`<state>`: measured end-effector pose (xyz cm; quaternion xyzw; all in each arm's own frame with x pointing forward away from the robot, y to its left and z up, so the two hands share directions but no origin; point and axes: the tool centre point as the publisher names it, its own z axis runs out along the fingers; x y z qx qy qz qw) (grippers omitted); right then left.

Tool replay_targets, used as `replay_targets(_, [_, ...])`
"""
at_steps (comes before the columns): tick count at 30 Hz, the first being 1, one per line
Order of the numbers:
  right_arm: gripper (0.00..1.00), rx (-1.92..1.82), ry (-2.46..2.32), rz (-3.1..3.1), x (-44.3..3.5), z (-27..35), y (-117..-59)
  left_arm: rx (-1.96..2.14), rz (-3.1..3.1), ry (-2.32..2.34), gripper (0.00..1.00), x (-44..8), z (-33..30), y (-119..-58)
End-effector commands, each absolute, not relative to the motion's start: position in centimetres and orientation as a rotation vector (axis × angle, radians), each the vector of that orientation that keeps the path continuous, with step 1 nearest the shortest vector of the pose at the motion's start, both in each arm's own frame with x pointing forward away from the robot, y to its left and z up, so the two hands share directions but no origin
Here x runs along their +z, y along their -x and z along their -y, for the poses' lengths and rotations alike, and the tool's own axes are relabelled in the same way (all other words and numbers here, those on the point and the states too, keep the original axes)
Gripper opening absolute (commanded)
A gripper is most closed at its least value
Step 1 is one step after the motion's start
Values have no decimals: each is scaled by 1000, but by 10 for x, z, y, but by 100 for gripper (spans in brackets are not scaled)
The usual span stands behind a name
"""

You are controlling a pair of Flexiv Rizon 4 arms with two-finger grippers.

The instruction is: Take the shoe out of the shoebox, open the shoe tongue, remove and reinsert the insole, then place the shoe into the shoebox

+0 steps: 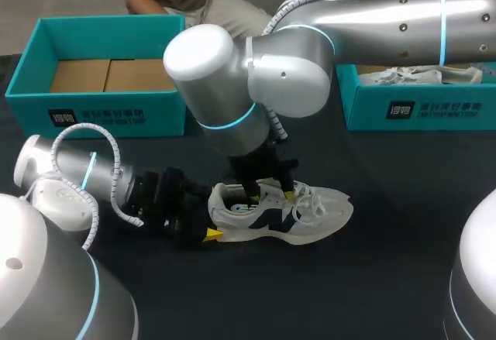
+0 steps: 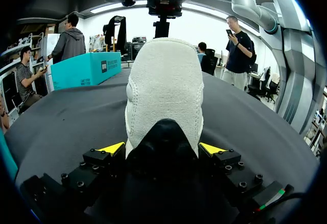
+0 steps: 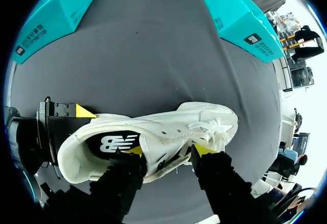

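The left claw (image 2: 162, 149) clamps the heel to steady the shoe (image 1: 314, 212) on the table (image 1: 387, 278), while the right claw (image 3: 167, 150) closes on its upper, likely to open the tongue.

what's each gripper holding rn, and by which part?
Only the left one holds the shoe. The left gripper clamps the heel from both sides. The right gripper is closing on the upper at the tongue, from above.

The white shoe (image 1: 306, 214) lies on the black table (image 1: 372, 278) — my left claw (image 1: 211, 224) pinches its heel, and my right claw (image 1: 271, 195) is closing on its top. A teal box (image 1: 108, 111) sits well behind the left claw, and a second box (image 1: 418, 111) sits well behind the right claw.
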<state>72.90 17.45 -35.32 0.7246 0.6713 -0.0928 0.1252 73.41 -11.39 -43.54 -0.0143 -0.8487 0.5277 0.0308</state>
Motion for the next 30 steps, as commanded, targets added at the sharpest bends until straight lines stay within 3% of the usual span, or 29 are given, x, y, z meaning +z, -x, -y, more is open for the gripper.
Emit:
replay_targets(1, [0,-224,-2133,-1932,-344,-161,-722,1622,2616,44,0,-441,115,-733])
replay_targets(25, [0,-141,-2228,-1795,-303,-119,-715,1622,2616,44,0,-441,115,-733])
replay_targets(28, [27,-134,-2213,-1816,-301,-127,-715,1622,2616,44,0,-441,115,-733])
replay_targets(29, [35,-132,-2208,-1824,-301,-130,-715,1622,2616,44,0,-441,115,-733])
replay_targets(30, [35,-127,-2203,-1831,-300,-133,-715,1622,2616,44,0,-441,115,-733])
